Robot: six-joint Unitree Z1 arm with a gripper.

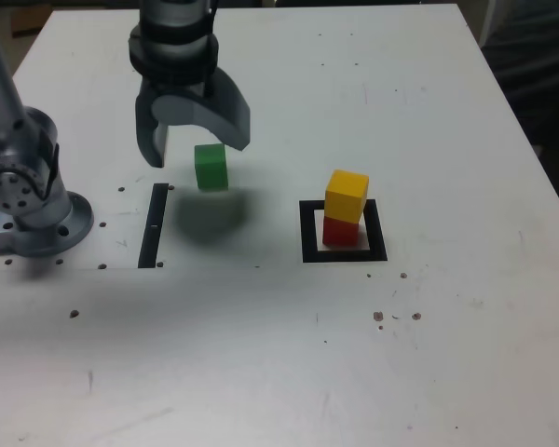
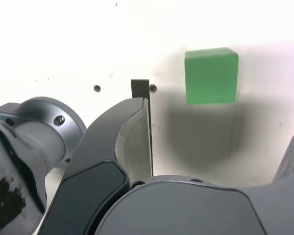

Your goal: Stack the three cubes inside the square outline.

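White and bare, the table [image 1: 261,372] was pocked with small screw holes. Going from the exterior view's left: the arm's grey base [image 1: 33,209] sat bolted at the edge, then came a narrow black strip [image 1: 155,226], then the hand [image 1: 194,140] hanging over the table with its jaws spread wide and nothing between them. The green cube [image 1: 211,167] stood on the table just beside the strip, under the open jaws but untouched by either. Further toward the exterior view's right lay the square outline [image 1: 307,233], and inside it the yellow cube [image 1: 347,196] sat on the red cube [image 1: 340,233], turned a little askew on it.

The step in hand looked like picking up the green one. To do it well, I judged the hand should centre over the cube first, come straight down so both jaws straddle flat opposite faces, and close squarely, since a skewed grip would make the final placing on that already twisted stack risky.

Hard to tell was how high the fingertips hung above the cube. The wrist view cut one jaw off at the frame edge, and the arm's upper part ran out of the exterior view.
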